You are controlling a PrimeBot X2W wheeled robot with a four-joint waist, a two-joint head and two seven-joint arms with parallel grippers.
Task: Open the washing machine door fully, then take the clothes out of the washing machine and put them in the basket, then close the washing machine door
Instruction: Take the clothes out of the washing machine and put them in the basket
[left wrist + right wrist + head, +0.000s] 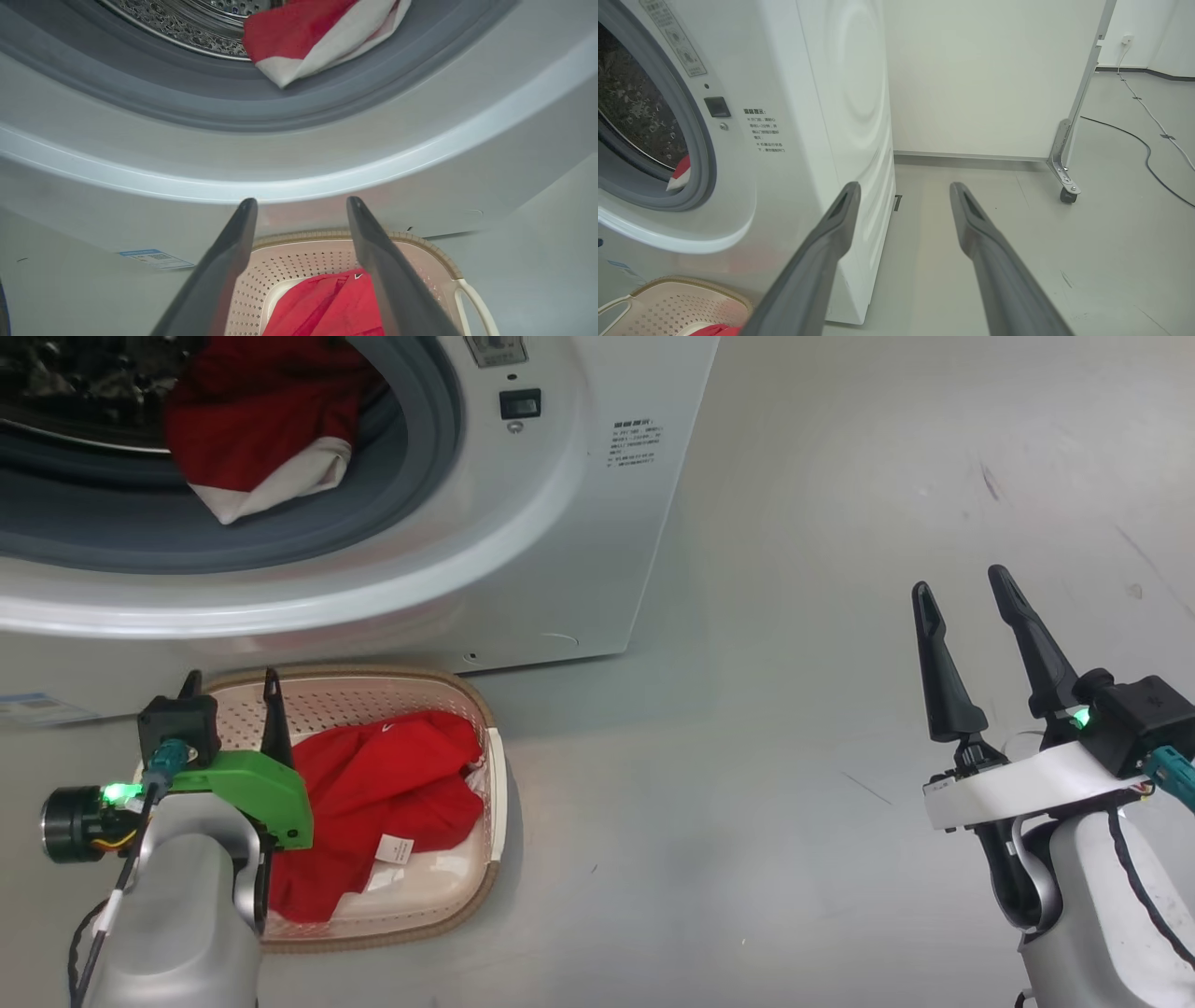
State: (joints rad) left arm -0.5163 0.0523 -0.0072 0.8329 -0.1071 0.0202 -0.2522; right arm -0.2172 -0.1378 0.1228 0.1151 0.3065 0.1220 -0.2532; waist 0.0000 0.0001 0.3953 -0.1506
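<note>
While hovering above the left rim of the basket (373,700), showed the left gripper (231,677) with its two fingers spread wide and nothing clasped between them. Showed the right gripper (961,581) likewise parted and empty, over bare floor (794,728) well to the right of the washing machine (560,523).

Judged as the unloading step, partly done. Found one red piece of the clothes (392,775), marked by a small white label, heaped in the basket against its right wall, below and just beside the left fingers; could not tell whether touched by them. Found a second red piece (252,420), trimmed in white, draped over the grey seal (411,476) at the lower edge of the drum mouth, above and beyond the left fingertips and well apart from them; seen in the left wrist view hanging over that seal, far past the spread tips.

Called next, by this reading, for a lift of the left gripper past the white front lip into the open mouth, a closing on the hanging white fold, then a carry down to the basket. Risked a drag of cloth across the seal.
</note>
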